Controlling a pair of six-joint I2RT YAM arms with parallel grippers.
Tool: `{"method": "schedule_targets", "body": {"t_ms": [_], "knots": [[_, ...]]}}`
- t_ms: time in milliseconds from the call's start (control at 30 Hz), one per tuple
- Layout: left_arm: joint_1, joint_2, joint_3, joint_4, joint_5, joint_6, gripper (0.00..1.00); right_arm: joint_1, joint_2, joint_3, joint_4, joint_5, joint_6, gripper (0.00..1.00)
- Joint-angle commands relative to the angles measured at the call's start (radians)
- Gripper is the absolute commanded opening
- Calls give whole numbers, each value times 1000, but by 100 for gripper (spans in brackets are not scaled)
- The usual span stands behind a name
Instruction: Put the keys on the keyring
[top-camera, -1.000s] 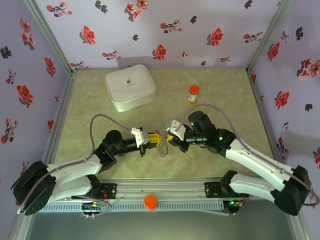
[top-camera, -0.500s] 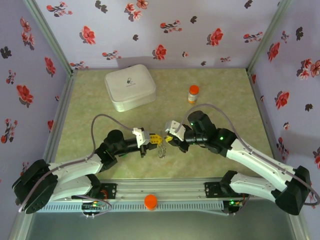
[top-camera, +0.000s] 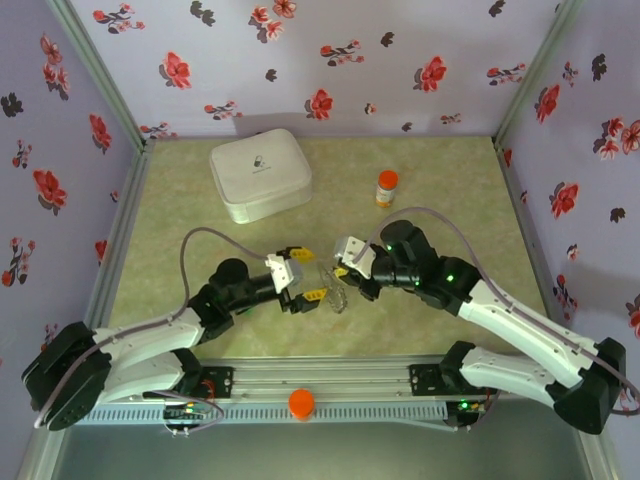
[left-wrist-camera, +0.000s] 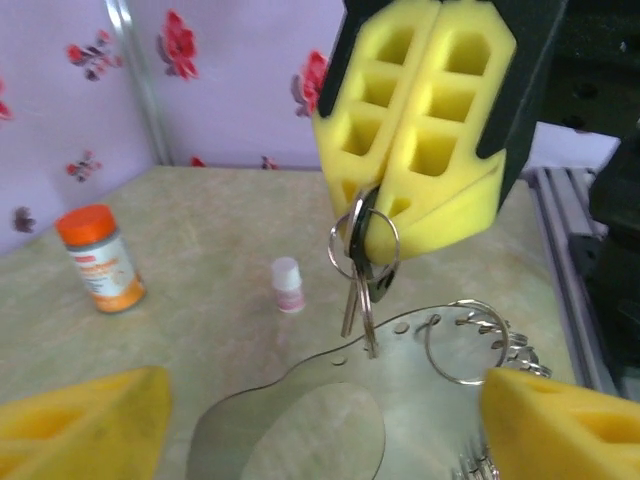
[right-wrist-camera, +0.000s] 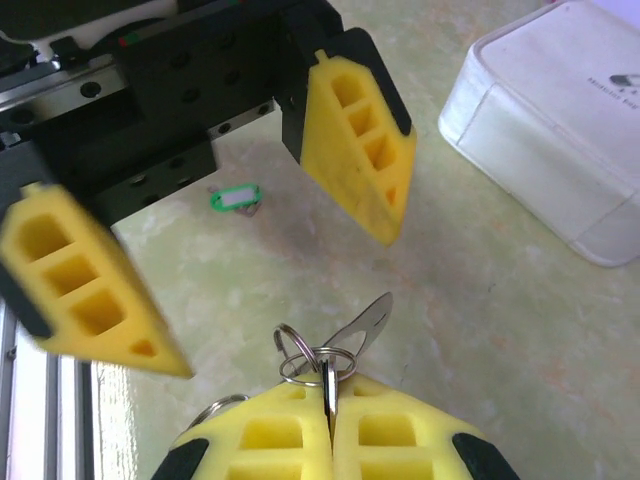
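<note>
Right gripper (left-wrist-camera: 375, 238) pinches the keys (left-wrist-camera: 357, 300), left gripper (right-wrist-camera: 277, 295) spread wide beside them, so best seize the keyring (left-wrist-camera: 430, 340) beneath them squarely.

The left white-and-black jointed arm (top-camera: 150, 345) stretches low from its base and angles inward; its black gripper with yellow foam pads (top-camera: 303, 276) stands spread wide, one pad (right-wrist-camera: 358, 140) high and the other (right-wrist-camera: 85, 285) low in the right wrist view; the right white-and-black arm (top-camera: 510, 315) bends in from the opposite side; its matching yellow-padded gripper (top-camera: 343, 272) faces the left one, just apart from it; its pads (left-wrist-camera: 440, 150) press together, pinching a small bunch of silver keys (left-wrist-camera: 358, 300) by their rings.
</note>
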Motion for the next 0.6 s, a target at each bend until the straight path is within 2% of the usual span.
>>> {"method": "schedule_targets", "body": {"t_ms": [0, 100, 167, 233, 400, 567], "knots": [[5, -88, -50, 84, -197, 26, 91, 14, 62, 78, 45, 57, -11, 0], [8, -206, -104, 114, -442, 45, 94, 34, 162, 148, 92, 96, 24, 0], [15, -294, -128, 119, -646, 52, 94, 56, 237, 201, 142, 94, 53, 0], [26, -374, -143, 103, -758, 71, 94, 75, 306, 243, 220, 102, 88, 0], [45, -513, -129, 4, -878, 95, 94, 80, 468, 324, 356, 162, 175, 0], [50, -518, -115, -49, -908, 80, 94, 60, 576, 302, 287, 243, 208, 0]]}}
